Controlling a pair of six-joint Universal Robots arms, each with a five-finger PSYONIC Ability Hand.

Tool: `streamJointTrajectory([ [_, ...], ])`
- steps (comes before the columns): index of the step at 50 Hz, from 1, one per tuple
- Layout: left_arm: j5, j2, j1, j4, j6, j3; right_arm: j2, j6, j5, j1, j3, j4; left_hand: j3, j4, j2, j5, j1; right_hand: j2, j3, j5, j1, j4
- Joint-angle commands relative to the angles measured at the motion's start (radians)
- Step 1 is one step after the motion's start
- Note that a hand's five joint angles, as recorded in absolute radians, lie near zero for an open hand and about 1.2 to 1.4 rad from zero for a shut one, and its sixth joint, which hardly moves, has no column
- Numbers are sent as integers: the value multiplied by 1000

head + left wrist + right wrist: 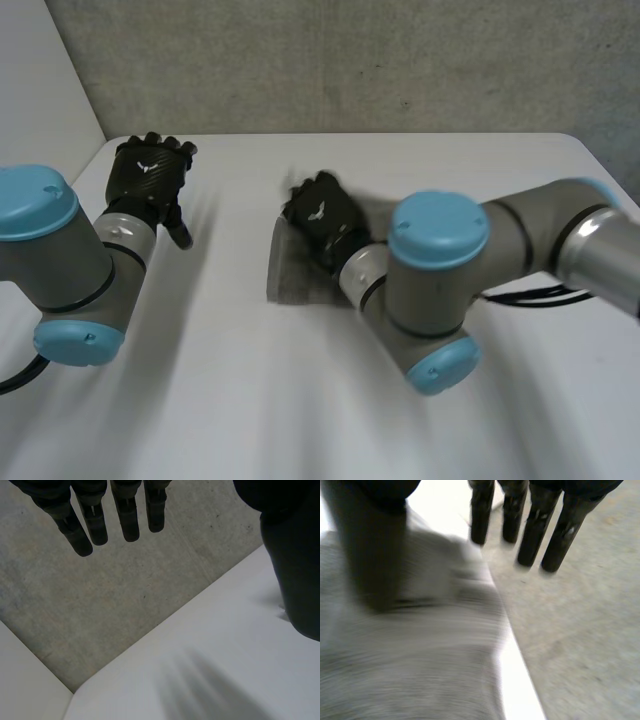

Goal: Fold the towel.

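A small folded grey towel lies near the middle of the white table. My right arm hides its right part. My right hand hovers over the towel's far edge. In the right wrist view the right hand is open, with straight fingers reaching past the towel and the thumb over the cloth; nothing is pinched. My left hand is raised over the table's far left, apart from the towel. Its fingers are straight and hold nothing.
A grey concrete wall stands behind the table. The table's far edge lies just beyond the left hand. The right arm's elbow lies low across the table's right half.
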Motion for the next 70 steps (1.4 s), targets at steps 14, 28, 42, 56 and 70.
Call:
streamJointTrajectory([
  [14, 2, -33, -44, 1, -11, 3, -164, 109, -11, -270, 344, 62, -36, -47, -41, -19, -44, -67, -93, -72, -82, -86],
  [28, 98, -27, -209, -5, -3, -120, -178, 148, -20, -400, 493, -20, -4, -14, -9, 14, -12, 86, 60, 81, 71, 67],
  [42, 147, -123, -257, 5, 3, -105, -193, 264, -29, -407, 518, -89, 43, 32, 38, 60, 35, 327, 301, 321, 312, 308],
  [56, 146, -203, -266, -5, 0, -33, -201, 286, -29, -394, 550, -127, 544, 534, 539, 562, 536, 426, 400, 421, 412, 408],
  [70, 134, -255, -268, 21, 9, 147, -193, 286, -21, -396, 541, -167, 1102, 1092, 1098, 1120, 1094, 1013, 987, 1007, 998, 994],
])
